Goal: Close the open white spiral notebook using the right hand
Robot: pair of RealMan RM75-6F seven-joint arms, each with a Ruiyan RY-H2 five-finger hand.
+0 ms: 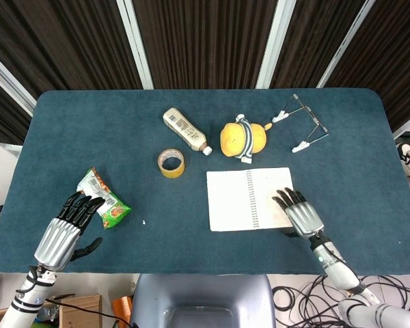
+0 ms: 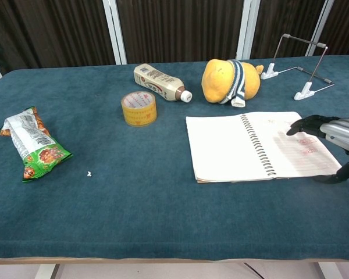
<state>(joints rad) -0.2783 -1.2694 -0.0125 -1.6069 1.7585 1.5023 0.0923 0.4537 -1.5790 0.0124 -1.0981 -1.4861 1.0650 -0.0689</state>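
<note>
The white spiral notebook lies open and flat on the blue table, its wire spine running down the middle. My right hand rests on the notebook's right page near its outer edge, fingers spread and pointing toward the spine, thumb down by the page's near corner. It holds nothing. My left hand stays open at the table's near left edge, its fingertips close to the green snack bag; the chest view does not show this hand.
Behind the notebook sit a yellow plush toy, a lying bottle, a roll of tape and a wire stand. The green snack bag lies at the left.
</note>
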